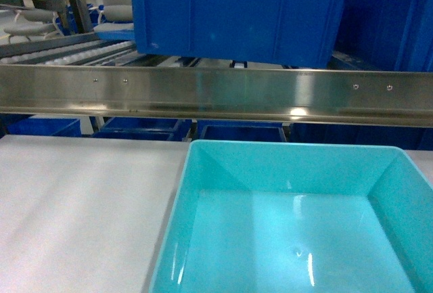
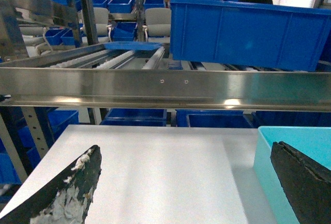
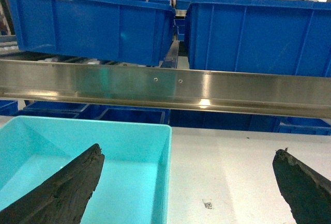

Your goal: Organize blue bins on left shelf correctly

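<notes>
A light turquoise blue bin (image 1: pixel 298 218) stands empty on the white table (image 1: pixel 81 205), just in front of the left shelf's steel front rail (image 1: pixel 216 93). My left gripper (image 2: pixel 185 149) is open over bare table. Its right finger (image 2: pixel 305 177) hangs over the bin's left wall (image 2: pixel 266 172). My right gripper (image 3: pixel 189 151) is open and straddles the bin's right wall (image 3: pixel 166 182), with its left finger (image 3: pixel 62 193) over the bin's inside and the other finger over the table. Neither holds anything. Neither gripper shows in the head view.
Dark blue bins (image 3: pixel 93 22) (image 3: pixel 258 32) sit on the shelf's roller tracks (image 2: pixel 124 58) behind the rail. More blue bins (image 2: pixel 134 116) stand on the level below. A small square code mark (image 3: pixel 208 204) lies on the table right of the turquoise bin.
</notes>
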